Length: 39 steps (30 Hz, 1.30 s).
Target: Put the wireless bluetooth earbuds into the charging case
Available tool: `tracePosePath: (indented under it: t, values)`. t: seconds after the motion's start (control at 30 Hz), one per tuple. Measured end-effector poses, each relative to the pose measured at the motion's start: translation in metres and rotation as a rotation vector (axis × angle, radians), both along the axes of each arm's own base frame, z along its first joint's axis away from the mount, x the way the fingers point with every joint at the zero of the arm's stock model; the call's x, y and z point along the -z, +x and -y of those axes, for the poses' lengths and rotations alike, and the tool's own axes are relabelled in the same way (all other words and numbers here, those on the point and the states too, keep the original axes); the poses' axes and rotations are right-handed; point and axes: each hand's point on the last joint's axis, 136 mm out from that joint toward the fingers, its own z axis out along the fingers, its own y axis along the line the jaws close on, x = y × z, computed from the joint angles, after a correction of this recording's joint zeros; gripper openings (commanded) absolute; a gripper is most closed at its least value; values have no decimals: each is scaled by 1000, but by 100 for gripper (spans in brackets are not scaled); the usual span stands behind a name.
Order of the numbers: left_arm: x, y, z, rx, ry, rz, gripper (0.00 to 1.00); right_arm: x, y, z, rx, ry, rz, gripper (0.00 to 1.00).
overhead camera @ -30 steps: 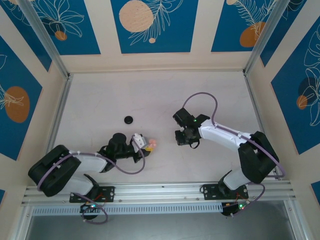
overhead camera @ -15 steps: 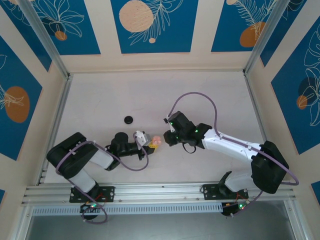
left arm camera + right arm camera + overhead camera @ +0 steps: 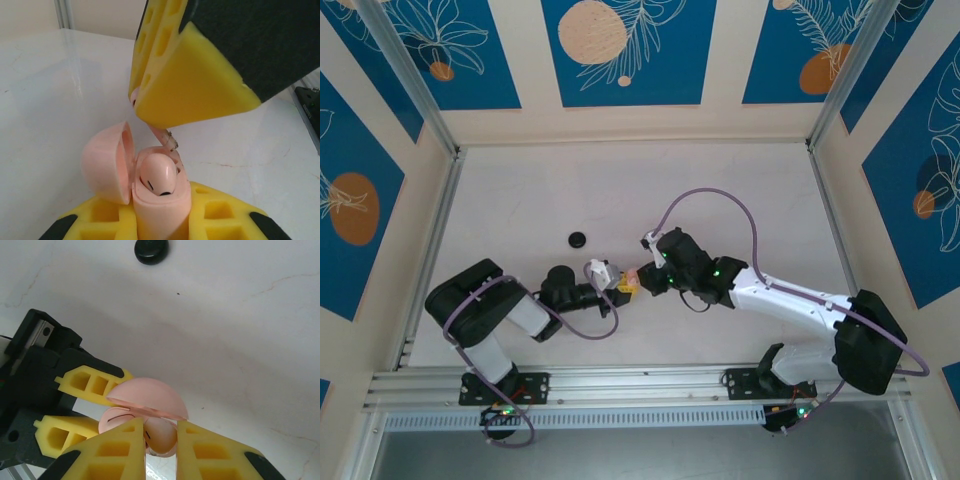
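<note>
The yellow foam fingers (image 3: 117, 452) of the right gripper (image 3: 161, 430) are drawn in narrow, pinching a tiny pale pink stemmed earbud (image 3: 165, 137) whose stem pokes down from between the pads. Its tip hangs just above the open mouth of the small pale pink plastic charging case (image 3: 161, 210), close to it but apart, as far as the left wrist view tells.

The case stands upright with its rounded hinged lid (image 3: 106, 162) swung open to one side. Inside, a second pale pink earbud (image 3: 158, 175) already sits in its well, head up. The yellow foam fingers (image 3: 97, 220) of the left gripper (image 3: 160, 222) are closed tight on the lower half of the case, presenting the opening to the other arm.

From above, the two grippers meet nose to nose near the middle of the white table (image 3: 620, 190). A small black round disc (image 3: 578, 239) lies on the table well apart, beyond the left arm. It is too small to tell whether it is open or what it holds.

By my judgement the pink pair is half done, with one bud seated and the other lined up but not yet in. What is left is to lower the stem into the free well, let go and shut the lid. How the black pair stands cannot be judged here.
</note>
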Motion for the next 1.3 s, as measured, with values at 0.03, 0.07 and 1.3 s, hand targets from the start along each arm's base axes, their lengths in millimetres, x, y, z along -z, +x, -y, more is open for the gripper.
tracePosePath:
  t: [0.03, 0.07, 1.3]
  values:
    - [0, 0, 0, 0, -2, -2, 13, -1, 0, -1, -2, 6, 3, 18]
    - [-1, 0, 0, -1, -3, -3, 13, -1, 0, -1, -2, 9, 4, 18]
    - [-12, 3, 1, -22, -50, -56, 13, -3, -1, -8, -25, 33, 48, 25]
